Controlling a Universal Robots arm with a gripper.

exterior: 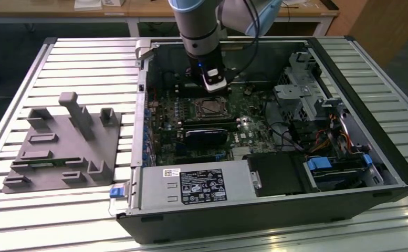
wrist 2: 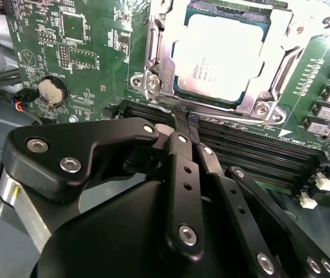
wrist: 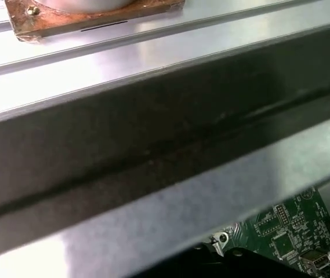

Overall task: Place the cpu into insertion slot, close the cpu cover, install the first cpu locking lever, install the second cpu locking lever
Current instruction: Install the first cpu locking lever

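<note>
The cpu point(wrist 2: 220, 55) lies flat in the insertion slot point(exterior: 209, 107) on the green board, its pale face showing through the window of the cpu cover point(wrist 2: 280, 35). The silvery cover frame lies down around the chip. A thin metal locking lever point(wrist 2: 151, 40) runs along one side of the frame; whether it is latched I cannot tell. My gripper point(wrist 2: 180, 119) hangs just beside the socket, over the long memory slots, with its black fingers point(wrist 2: 182, 174) pressed together and nothing between them. In the exterior view the gripper point(exterior: 216, 88) stands inside the open case, just behind the socket.
Long black memory slots point(wrist 2: 257, 156) and a coin battery point(wrist 2: 51, 90) lie near the socket. A grey fixture point(exterior: 63, 142) sits on the slatted table at the exterior view's left. The power supply point(exterior: 197, 186), drive cage point(exterior: 302, 89) and case wall point(wrist: 153, 133) hem in the board.
</note>
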